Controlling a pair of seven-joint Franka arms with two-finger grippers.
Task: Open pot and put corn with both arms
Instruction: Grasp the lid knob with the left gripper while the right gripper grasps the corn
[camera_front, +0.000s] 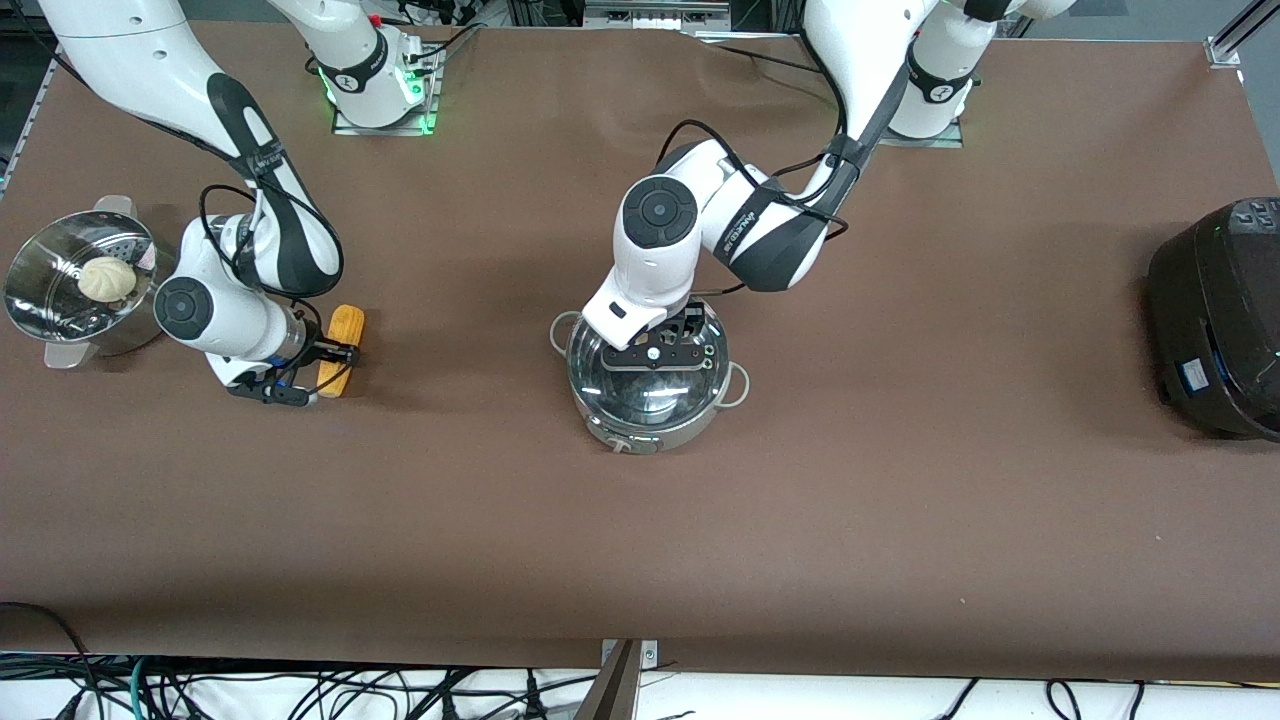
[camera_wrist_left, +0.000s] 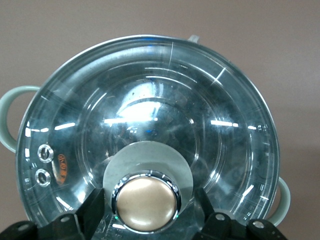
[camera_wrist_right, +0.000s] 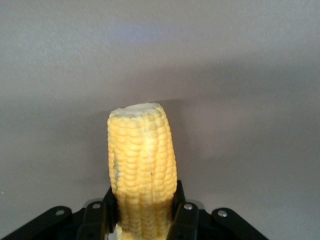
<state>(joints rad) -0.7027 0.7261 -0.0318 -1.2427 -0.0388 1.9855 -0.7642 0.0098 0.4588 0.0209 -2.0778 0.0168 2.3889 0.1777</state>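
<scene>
The steel pot (camera_front: 650, 400) stands mid-table with its glass lid (camera_wrist_left: 150, 115) on. My left gripper (camera_front: 660, 345) is over the lid, open, with its fingers (camera_wrist_left: 95, 207) on either side of the copper-topped knob (camera_wrist_left: 146, 202) and a small gap on each side. The front view hides the knob under the hand. The corn (camera_front: 343, 345) lies toward the right arm's end of the table. My right gripper (camera_front: 325, 368) is shut on one end of the corn (camera_wrist_right: 142, 160), its fingers (camera_wrist_right: 182, 210) pressed against both sides. I cannot tell if the cob is off the table.
A perforated steel steamer basket (camera_front: 40, 270) with a white bun (camera_front: 107, 278) stands at the right arm's end, close to the right arm's wrist. A big black cooker (camera_front: 1215, 320) stands at the left arm's end. The table edge runs along the front.
</scene>
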